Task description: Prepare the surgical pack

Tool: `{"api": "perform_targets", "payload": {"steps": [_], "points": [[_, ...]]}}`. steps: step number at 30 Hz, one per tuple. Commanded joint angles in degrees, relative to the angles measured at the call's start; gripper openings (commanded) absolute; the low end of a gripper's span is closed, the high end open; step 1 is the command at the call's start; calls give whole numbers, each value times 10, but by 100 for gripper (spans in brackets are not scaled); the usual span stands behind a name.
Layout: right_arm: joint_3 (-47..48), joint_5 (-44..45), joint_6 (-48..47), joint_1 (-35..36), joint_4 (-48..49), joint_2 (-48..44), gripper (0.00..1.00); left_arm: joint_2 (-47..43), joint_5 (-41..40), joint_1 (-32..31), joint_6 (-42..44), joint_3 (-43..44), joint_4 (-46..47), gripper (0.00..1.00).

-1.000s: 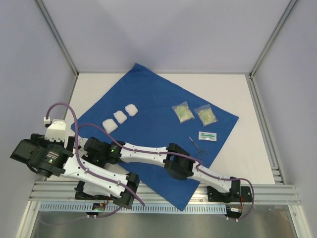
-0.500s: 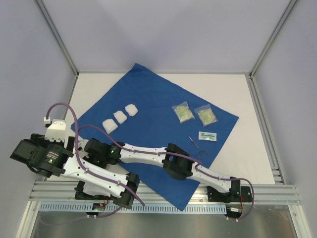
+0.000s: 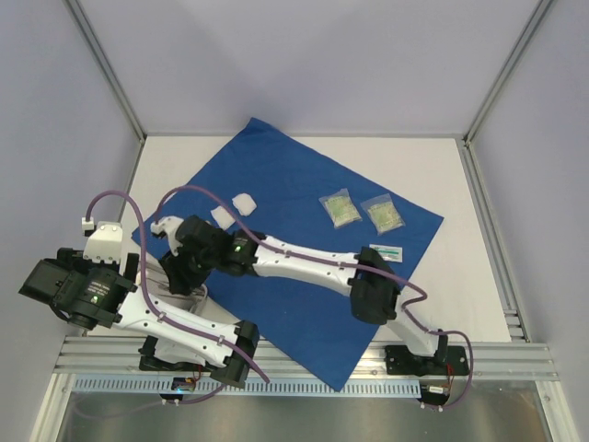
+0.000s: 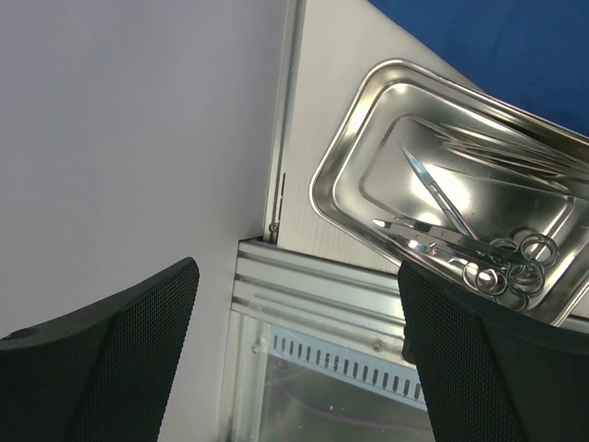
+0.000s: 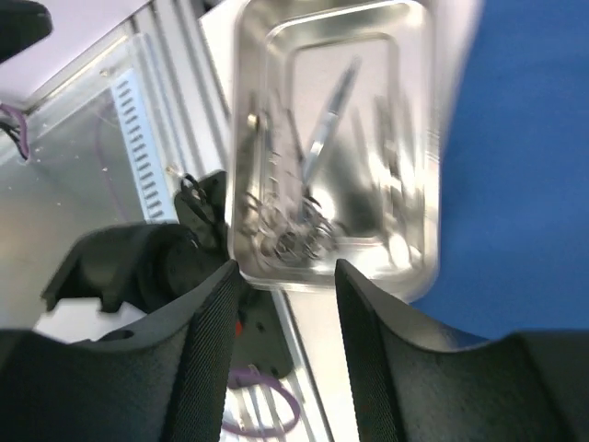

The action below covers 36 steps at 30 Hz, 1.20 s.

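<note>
Pale walls (image 3: 322, 64) enclose a white table (image 3: 442, 166). The drape (image 3: 294, 184) lies on it, spread flat and set diagonally, with its near corner over the front rail. The step in hand appears to be loading the tray (image 4: 345, 166), which sits at the drape's left edge. The right gripper (image 5: 283, 304) hangs above the tray, released, with nothing between its fingers. Raise it straight up past the rim before you swing back, and keep the arm and its cable off the pads (image 3: 244, 203). Do not drag the cloth. The left gripper (image 4: 296, 313) is parked beside the tray, spread wide and empty; leave it there. Count one drape, one tray, two pads in view, two clear packets (image 3: 339, 208) and one flat sachet (image 3: 386, 251). The instruments (image 4: 460, 239) in the tray overlap: several ring-handled pieces, exact number not readable.
</note>
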Motion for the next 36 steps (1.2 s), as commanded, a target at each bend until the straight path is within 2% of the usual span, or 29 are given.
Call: {"api": "perform_targets", "payload": {"steps": [1,3,4,6,8,10,13,18,23,27,36], "points": [[-88,37,-20,-49,-17,-122,49,0,30,4,6,17,-184,98],[-147,83,-45,-64,-38,-170,52,3,28,4,6,13,-182,98],[-185,95,-51,-81,-42,-227,53,3,28,3,7,11,-182,98],[-285,110,-56,-104,-59,-282,56,2,27,4,10,3,-180,98],[-367,127,-55,-152,-82,-350,57,1,26,4,13,-2,-179,98],[-411,173,-56,-211,-130,-403,57,1,27,4,15,-7,-176,98],[-510,207,-58,-291,-197,-453,56,1,29,3,17,-21,-170,98],[-577,187,-67,-402,-234,-470,55,5,31,4,22,-34,-164,98],[-611,168,-79,-472,-219,-431,53,3,22,3,36,-41,-165,98],[-626,139,-82,-479,-197,-413,46,-10,13,3,43,-55,-156,98],[-653,138,-97,-468,-168,-376,45,-8,12,3,41,-63,-151,99]]}}
